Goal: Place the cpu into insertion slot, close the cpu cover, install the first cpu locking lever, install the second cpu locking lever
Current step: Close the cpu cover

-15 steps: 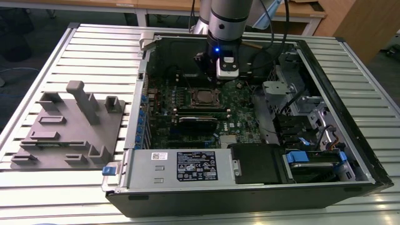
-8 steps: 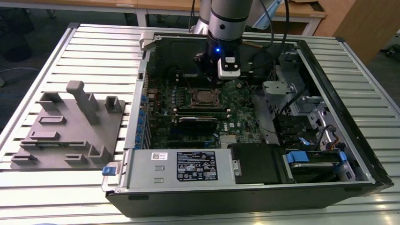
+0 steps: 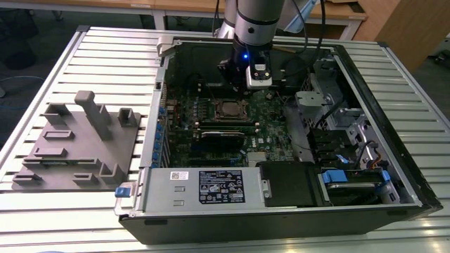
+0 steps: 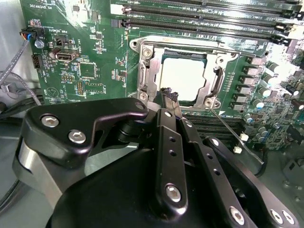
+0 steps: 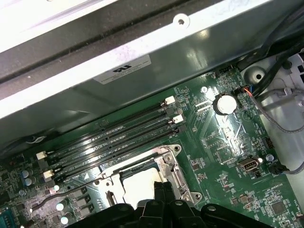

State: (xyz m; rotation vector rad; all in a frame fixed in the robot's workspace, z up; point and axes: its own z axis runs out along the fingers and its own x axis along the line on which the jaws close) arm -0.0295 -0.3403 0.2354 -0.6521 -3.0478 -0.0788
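The cpu (image 4: 183, 78) lies flat in the insertion slot (image 3: 228, 109), its pale metal top bright with glare. The silvery cpu cover (image 4: 145, 71) lies down around it as a frame. From one corner of the socket a thin metal lever rod (image 4: 232, 129) sticks out over the green board, also seen as a lever rod (image 5: 71, 190) in the first wrist view. My gripper (image 4: 170, 94) hovers just above the socket's near edge, its black fingers pressed together and holding nothing. In the exterior view the gripper (image 3: 243, 84) hangs over the motherboard just beyond the socket.
The open computer case (image 3: 393, 158) lies on a slatted metal table (image 3: 105, 58). Long black memory slots (image 5: 109, 135) run beside the socket. A grey fixture block (image 3: 77, 142) sits at the exterior view's left. Cables and drive bays (image 3: 338, 121) crowd the exterior view's right.
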